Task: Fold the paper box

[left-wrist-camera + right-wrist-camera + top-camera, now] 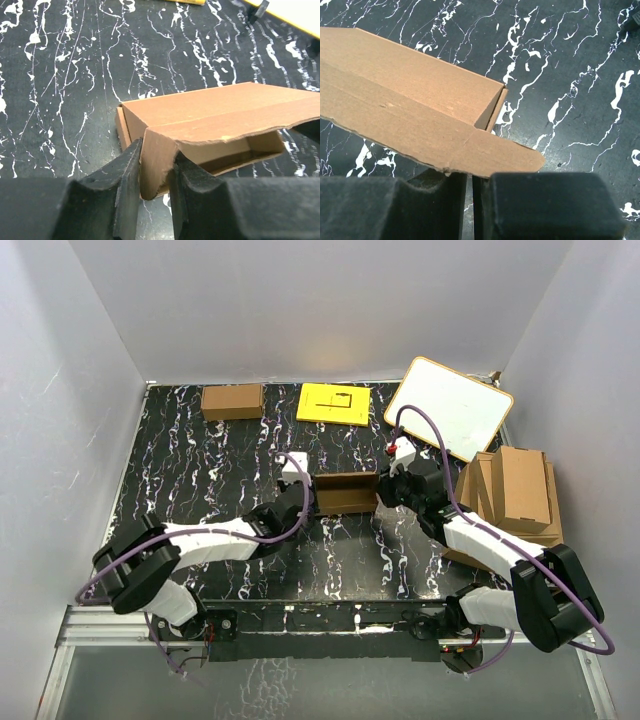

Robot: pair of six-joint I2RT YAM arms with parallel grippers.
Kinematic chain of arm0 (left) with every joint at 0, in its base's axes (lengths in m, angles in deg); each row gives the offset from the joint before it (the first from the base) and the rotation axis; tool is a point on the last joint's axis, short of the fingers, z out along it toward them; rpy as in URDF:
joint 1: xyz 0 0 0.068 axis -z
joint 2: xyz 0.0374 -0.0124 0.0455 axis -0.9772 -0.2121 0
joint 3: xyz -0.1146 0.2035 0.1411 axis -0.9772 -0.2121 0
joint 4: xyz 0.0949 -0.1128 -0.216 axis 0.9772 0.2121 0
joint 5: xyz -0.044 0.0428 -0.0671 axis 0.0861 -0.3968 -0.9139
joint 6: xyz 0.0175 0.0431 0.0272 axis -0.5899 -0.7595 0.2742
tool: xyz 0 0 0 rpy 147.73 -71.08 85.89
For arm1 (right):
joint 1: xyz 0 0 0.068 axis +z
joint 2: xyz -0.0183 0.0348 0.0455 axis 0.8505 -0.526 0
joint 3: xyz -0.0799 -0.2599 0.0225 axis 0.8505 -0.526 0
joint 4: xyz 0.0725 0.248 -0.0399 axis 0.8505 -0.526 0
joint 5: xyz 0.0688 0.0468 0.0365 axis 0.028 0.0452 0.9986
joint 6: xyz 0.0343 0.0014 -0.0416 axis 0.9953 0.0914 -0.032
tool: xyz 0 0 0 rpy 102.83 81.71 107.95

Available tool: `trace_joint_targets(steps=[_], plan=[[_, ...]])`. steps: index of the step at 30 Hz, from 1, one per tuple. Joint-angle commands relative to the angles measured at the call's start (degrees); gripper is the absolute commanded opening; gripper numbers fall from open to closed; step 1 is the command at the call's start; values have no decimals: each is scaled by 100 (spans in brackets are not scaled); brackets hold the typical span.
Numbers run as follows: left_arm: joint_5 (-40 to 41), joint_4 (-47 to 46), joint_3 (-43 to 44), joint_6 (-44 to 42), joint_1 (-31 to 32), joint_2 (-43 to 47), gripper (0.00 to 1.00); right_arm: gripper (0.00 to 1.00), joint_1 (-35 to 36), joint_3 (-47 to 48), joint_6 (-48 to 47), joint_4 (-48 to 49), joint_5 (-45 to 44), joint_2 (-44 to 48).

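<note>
The paper box [345,492] is a brown cardboard carton held above the middle of the black marbled table, with one arm at each end. In the left wrist view the box [215,112] is half formed and its bent end flap [159,155] stands slanted between my left gripper [157,152]. Those jaws are parted a little, and both fingers touch the flap. My right gripper [470,176] is at the box's other end [410,90]. Its jaws are nearly together, and a long flap with a rounded tab [485,150] lies across the fingertips and hides them.
A smaller brown carton [232,401] and a yellow sheet [333,403] lie at the back. A whiteboard [449,407] leans at the back right. A pile of larger cardboard sheets [512,495] sits beside the right arm. White walls enclose the table.
</note>
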Motion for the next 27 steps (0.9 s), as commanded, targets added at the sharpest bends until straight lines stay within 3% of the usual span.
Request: trace_joint_targets(steps=[1, 9, 18, 20, 23, 27], plan=[[-378, 216, -172, 135, 62, 724, 28, 13, 66, 13, -18, 240, -37, 76], [-1397, 618, -895, 47, 60, 2008, 56, 13, 66, -4, -42, 275, -26, 58], [-1976, 1711, -571, -99, 0, 3527, 71, 13, 62, -8, -104, 283, 91, 41], [-2158, 2172, -137, 48, -231, 3526, 71, 13, 51, -20, -153, 279, 134, 43], [-3484, 2434, 381, 508, -1073, 3153, 70, 14, 39, -14, -193, 281, 199, 47], [-4630, 2264, 746, 863, -2010, 2430, 56, 15, 0, -27, -238, 301, 295, 38]])
